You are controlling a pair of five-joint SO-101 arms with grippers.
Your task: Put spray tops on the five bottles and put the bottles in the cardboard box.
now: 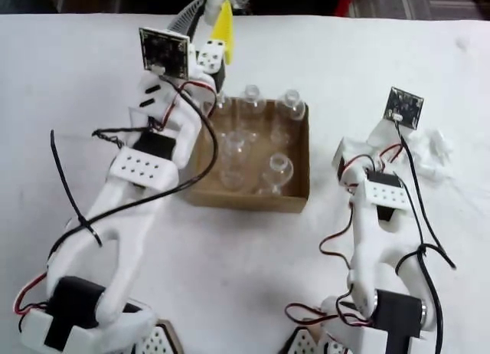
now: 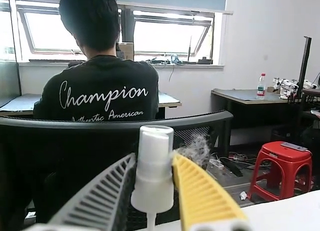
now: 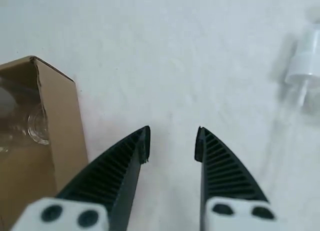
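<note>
While the bottles already stand bare-necked in the cardboard box, the capping step is in hand. The left gripper has its fingers clenched on a spray top, held in the air past the far side of the box. That spray top stands about upright, its long axis vertical, head up and thin tube hanging down. Next, I judge, it must be carried over a bottle mouth, the tube lined up with the neck, then lowered straight in. The right gripper hovers over bare desk beside the box, fingers released and empty, with loose spray tops lying near.
</note>
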